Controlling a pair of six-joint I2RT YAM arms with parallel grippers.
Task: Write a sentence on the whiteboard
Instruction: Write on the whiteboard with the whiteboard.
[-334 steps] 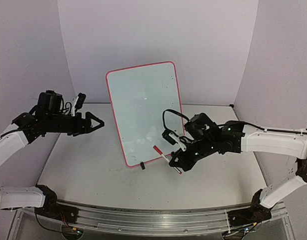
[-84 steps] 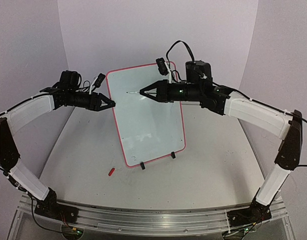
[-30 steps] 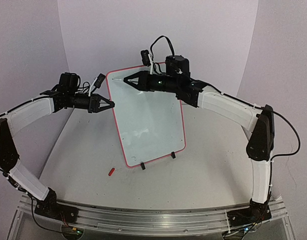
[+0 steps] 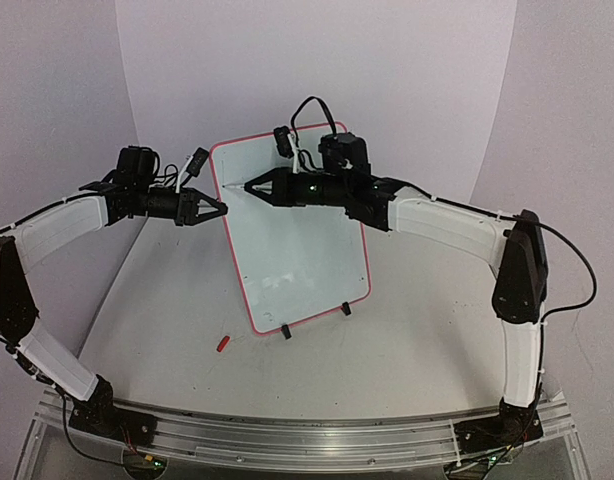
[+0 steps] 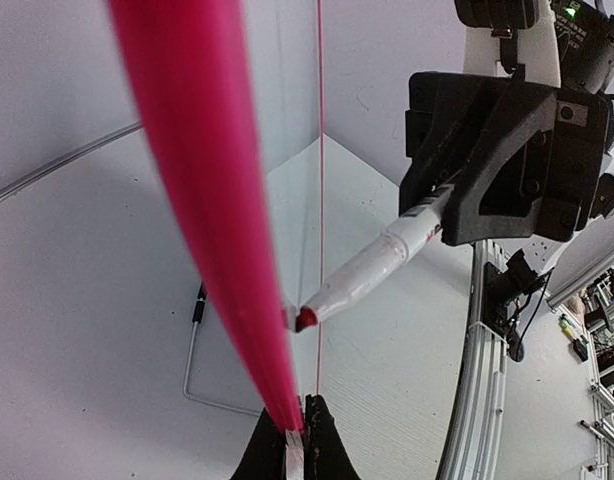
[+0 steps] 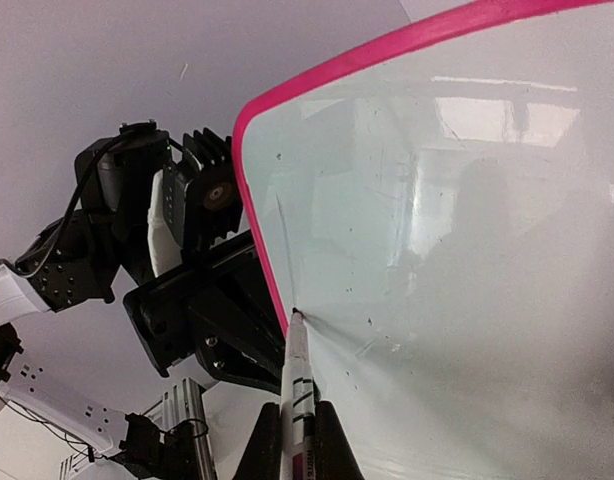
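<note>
Top external view has the whiteboard (image 4: 297,250) standing mid-desk on its wire stand, leaning back, with no legible writing on its glossy face. The left claw (image 4: 219,208) is pinched narrow on the board's left pink rim, apparently steadying it. The right claw (image 4: 252,187) is closed around the marker (image 6: 299,385), whose tip sits against the board near the upper left corner, just beside the rim. That placement is the main hazard: a stroke drifting left would likely run the tip onto the rim or off the board altogether. The two claws are also very near each other, so a leftward or downward pass could knock them together. Pressing too hard might rock the board backward on its stand or twist it out of the left claw's thin hold, while pressing too lightly would probably leave broken strokes. The slim marker could also pivot in its grip. A small red cap (image 4: 223,343) lies on the desk (image 4: 417,350), well clear.
</note>
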